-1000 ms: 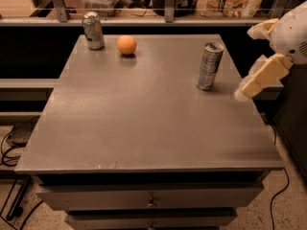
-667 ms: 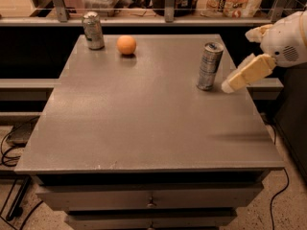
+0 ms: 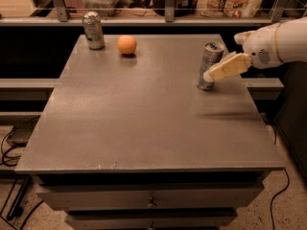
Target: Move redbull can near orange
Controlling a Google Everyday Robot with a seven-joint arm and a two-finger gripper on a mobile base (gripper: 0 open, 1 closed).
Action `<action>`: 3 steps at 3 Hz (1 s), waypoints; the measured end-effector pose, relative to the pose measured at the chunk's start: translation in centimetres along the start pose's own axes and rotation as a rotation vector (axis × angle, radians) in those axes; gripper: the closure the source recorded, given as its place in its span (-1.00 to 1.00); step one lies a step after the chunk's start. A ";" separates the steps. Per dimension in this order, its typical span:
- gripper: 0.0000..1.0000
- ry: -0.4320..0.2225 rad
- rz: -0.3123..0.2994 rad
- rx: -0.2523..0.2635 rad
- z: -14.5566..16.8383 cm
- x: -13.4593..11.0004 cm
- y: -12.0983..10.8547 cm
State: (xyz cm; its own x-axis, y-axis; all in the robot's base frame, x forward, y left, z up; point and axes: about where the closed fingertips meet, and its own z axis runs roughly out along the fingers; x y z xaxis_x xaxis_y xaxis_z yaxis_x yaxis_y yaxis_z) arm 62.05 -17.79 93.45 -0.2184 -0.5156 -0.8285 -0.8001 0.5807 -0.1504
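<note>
The redbull can (image 3: 211,55) stands upright near the right edge of the table (image 3: 144,128), well apart from the orange (image 3: 127,45) at the far left. The gripper (image 3: 214,73) lies just right of the can, level with its upper half. It is open, not gripping.

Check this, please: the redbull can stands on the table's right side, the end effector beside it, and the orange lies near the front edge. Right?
Not quite: the camera view shows the orange near the far edge of the table, not the front. The redbull can does stand on the right side, the end effector beside it.
</note>
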 end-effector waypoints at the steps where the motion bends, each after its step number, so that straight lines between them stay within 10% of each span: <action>1: -1.00 -0.043 0.072 -0.027 3.2 0.9 -0.6; 3: -0.08 -0.098 0.125 -0.084 6.6 0.1 -0.4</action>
State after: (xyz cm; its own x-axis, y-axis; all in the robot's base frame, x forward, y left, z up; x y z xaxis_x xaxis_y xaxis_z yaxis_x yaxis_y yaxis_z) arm 66.05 -13.90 89.82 -0.2669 -0.3765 -0.8871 -0.8147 0.5799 -0.0009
